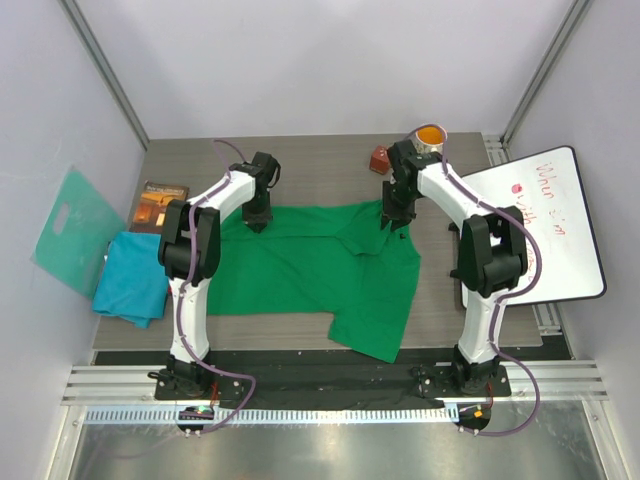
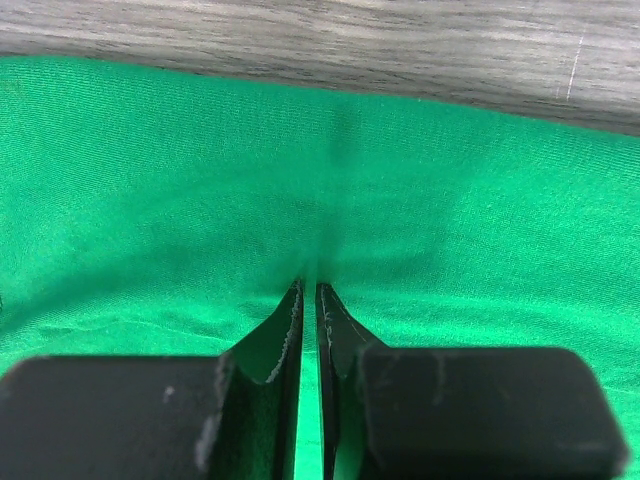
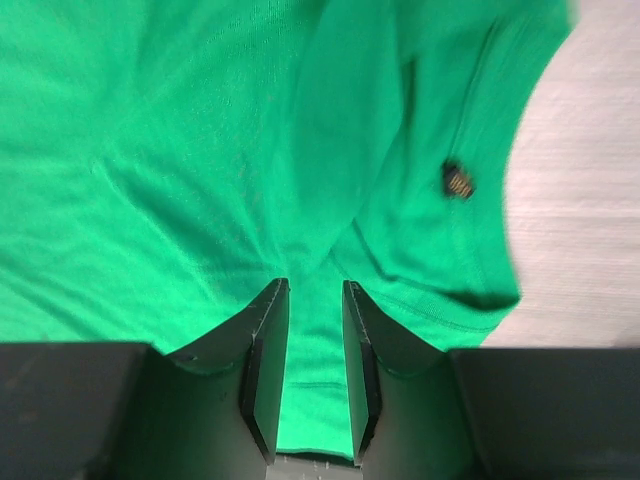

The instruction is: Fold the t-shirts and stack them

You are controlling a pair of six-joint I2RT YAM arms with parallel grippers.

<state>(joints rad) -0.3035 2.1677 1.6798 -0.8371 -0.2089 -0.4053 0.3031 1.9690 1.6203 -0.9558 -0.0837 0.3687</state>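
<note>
Closest to the left wrist camera, the left gripper (image 2: 309, 290) is seen with its black fingers (image 2: 345, 335) drawn almost together. Only a thin sliver of gap is left, and a pinch of the green shirt (image 2: 450, 200) is held in it. A crease is raised in the cloth straight ahead of the tips, and the grey wood-grain table (image 2: 400, 40) is visible past the shirt's far edge.

At the right wrist, the right gripper (image 3: 314, 286) is shown with its jaws parted and nothing clamped. Green cloth is seen through the gap below them; whether it is touched cannot be told. A small dark tag (image 3: 457, 180) is seen on the cloth near a hemmed edge.

From above, the green shirt is spread across the middle of the table, with both grippers set at its far edge, the left one toward its left end and the right one toward its right end. One part of the shirt is trailed toward the near edge, right of centre. The teal-blue shirt (image 1: 133, 280) is folded at the table's left edge, to the left of the left arm. A book (image 1: 160, 203) lies just behind it, and a flat teal board (image 1: 72, 230) is placed further left, off the table. A mug (image 1: 432, 135) and a red-brown object (image 1: 380, 158) are set at the far right, and a whiteboard (image 1: 545, 225) lies along the right side.
</note>
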